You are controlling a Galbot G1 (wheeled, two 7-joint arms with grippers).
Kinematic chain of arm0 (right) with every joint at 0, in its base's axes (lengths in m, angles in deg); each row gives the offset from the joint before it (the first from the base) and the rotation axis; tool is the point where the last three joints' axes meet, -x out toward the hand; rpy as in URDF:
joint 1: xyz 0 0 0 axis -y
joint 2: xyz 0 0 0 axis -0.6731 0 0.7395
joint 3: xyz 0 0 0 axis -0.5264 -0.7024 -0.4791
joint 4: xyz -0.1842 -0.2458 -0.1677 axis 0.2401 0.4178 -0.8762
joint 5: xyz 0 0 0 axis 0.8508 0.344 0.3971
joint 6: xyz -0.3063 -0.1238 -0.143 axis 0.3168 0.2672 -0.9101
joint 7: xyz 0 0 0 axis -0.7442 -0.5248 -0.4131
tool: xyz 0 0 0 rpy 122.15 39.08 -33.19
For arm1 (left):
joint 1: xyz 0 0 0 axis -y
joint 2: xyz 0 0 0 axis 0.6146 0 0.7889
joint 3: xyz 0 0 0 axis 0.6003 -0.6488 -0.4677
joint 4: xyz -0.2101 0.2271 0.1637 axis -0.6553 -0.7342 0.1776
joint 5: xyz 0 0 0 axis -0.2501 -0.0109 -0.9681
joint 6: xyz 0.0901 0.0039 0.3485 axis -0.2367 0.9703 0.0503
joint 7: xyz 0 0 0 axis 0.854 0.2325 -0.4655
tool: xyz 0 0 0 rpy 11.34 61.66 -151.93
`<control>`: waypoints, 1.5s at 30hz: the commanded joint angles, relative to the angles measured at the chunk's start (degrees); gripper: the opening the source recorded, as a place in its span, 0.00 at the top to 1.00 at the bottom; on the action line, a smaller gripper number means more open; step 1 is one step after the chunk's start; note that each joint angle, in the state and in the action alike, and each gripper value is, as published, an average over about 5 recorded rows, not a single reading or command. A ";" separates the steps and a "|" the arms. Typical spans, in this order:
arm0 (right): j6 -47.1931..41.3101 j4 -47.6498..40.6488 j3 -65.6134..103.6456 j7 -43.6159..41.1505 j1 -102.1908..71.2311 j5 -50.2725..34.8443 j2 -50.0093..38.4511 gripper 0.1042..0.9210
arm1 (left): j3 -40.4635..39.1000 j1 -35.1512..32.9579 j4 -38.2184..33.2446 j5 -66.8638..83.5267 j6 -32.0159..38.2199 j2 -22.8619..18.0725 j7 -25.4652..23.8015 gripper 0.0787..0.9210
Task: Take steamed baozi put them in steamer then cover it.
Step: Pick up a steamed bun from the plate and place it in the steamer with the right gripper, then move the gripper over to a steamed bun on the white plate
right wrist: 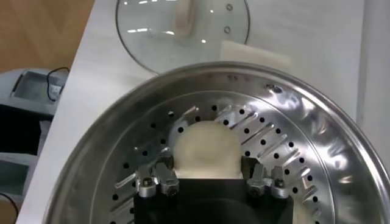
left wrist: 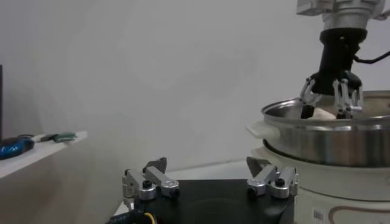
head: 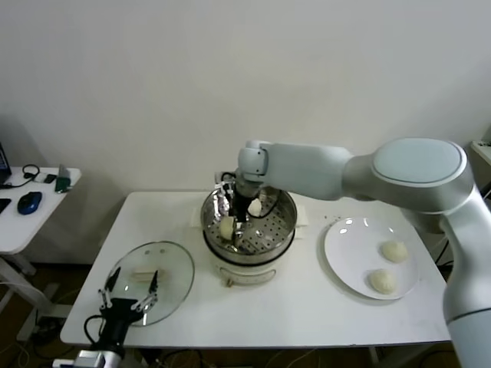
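Steel steamer [head: 249,222] | right gripper [head: 232,224] reaching in, jaws clamped on baozi [right wrist: 205,150] | left gripper [head: 129,295] jaws apart

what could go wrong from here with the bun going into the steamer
1. The right pincer is down inside the steamer with its fingers against a baozi on the perforated tray; soft dough might stick and lift when the arm rises.
2. A second baozi sits close by in the pot, so the withdrawing fingers may nudge it.
3. The glass lid lies flat beside the open left pincer; its low handle may be awkward to grasp.
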 commanded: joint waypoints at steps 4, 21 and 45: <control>0.23 -2.70 0.83 0.25 -2.04 2.17 0.94 0.28 | 0.09 -0.25 1.14 0.54 0.47 0.29 0.05 0.12; 2.78 4.99 0.25 -5.08 8.39 2.03 -6.17 0.12 | 0.19 -0.23 1.23 0.51 0.40 0.46 0.18 0.12; 5.93 28.54 1.69 -8.48 4.82 31.69 -54.66 0.12 | 0.26 -0.26 0.28 -0.68 -0.89 -0.20 0.22 0.12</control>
